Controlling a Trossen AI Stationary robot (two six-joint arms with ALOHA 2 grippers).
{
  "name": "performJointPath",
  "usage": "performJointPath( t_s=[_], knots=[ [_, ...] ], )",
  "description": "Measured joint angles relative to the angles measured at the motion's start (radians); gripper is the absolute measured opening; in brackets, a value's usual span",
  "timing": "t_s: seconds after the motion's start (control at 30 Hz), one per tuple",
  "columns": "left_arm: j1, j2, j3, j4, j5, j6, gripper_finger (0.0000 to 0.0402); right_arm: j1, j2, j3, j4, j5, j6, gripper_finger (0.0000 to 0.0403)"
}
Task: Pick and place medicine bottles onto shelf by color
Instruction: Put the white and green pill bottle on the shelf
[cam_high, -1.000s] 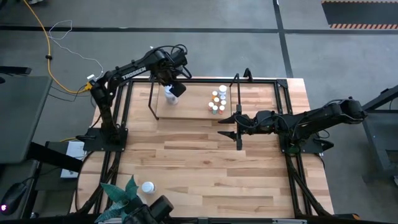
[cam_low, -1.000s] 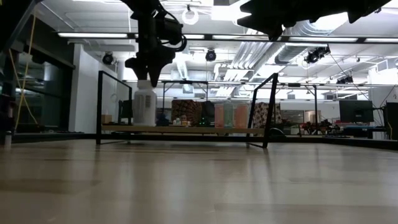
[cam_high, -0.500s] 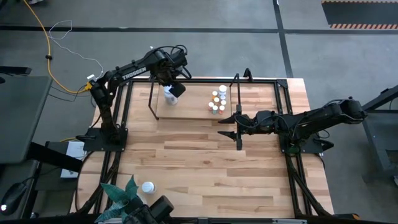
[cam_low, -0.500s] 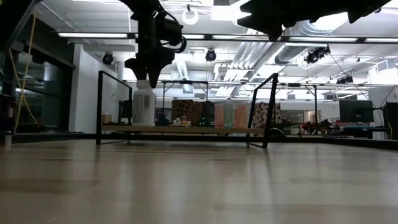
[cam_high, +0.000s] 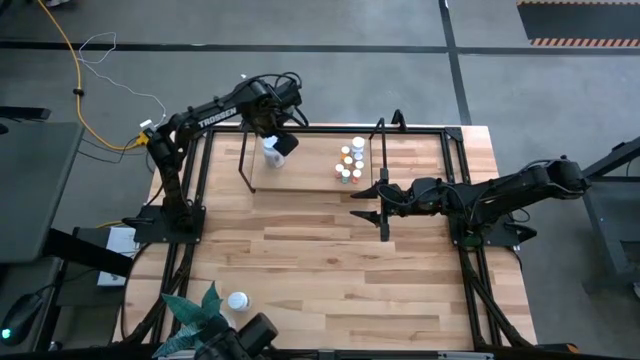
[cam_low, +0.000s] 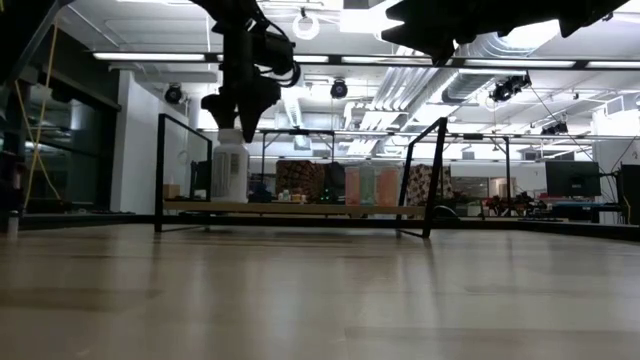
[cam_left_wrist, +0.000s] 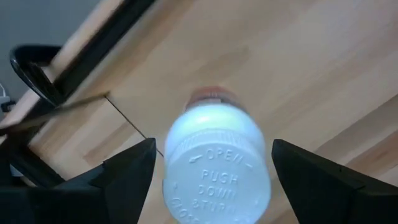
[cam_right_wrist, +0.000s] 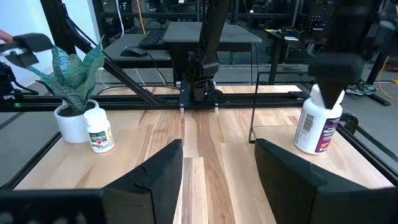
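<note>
left pincer (cam_left_wrist: 208, 171) spread apart astride the large white plastic bottle (cam_high: 271, 152), standing on the light-wood shelf (cam_high: 310, 178), seemingly releasing it.

Two large white medicine bottles show: one on the shelf (cam_high: 300, 178) at (cam_high: 272, 153), one on the worktop (cam_high: 330, 260) at (cam_high: 237, 300). About seven tiny bottles (cam_high: 351, 162) cluster on the shelf; the exact number is unclear. There is one potted plant (cam_high: 195, 312) and two arms.

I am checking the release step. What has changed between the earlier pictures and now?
The left gripper has spread its fingers off the white bottle, which stands on the shelf. The bottle, the small bottles and the right gripper have not moved.
</note>
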Motion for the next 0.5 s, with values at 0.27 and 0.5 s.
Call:
performJointPath(
  t_s=[0.27, 0.5],
  knots=[
    [0.001, -0.002, 0.177, -0.006, -0.001, -0.001, 0.0310, 0.000, 0.000, 0.000, 0.000, 0.000, 0.000, 0.0193],
    [-0.071, -0.033, 0.273, -0.017, 0.003, -0.032, 0.0310, 0.000, 0.000, 0.000, 0.000, 0.000, 0.000, 0.0193]
  ],
)
